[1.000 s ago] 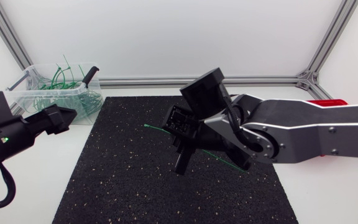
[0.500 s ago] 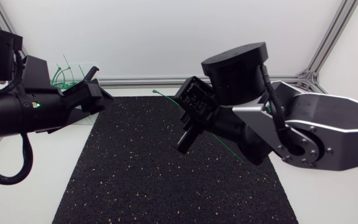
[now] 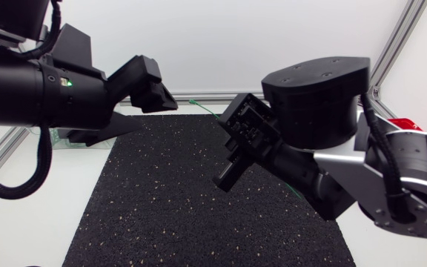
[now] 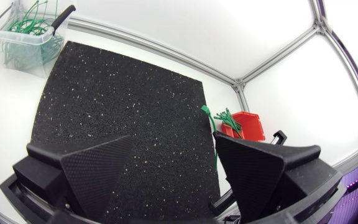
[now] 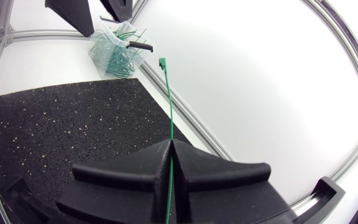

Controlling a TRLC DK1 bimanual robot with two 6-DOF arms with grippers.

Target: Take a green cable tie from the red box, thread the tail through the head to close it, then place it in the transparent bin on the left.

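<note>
The transparent bin (image 4: 27,37), holding looped ties (image 4: 22,25), stands on the counter (image 3: 50,208) just off the far left corner of the black mat (image 3: 199,200). The left gripper (image 3: 150,83) hangs above the mat's far left edge, its fingers spread with nothing between them. The green cable tie (image 5: 168,99) runs straight, its head free in the air above the mat's far edge. The right gripper (image 5: 171,152), above the mat's middle, pinches the tie's tail between closed fingers. The red box (image 4: 247,127), with spare ties (image 4: 229,117) in it, sits beyond the mat's right edge.
</note>
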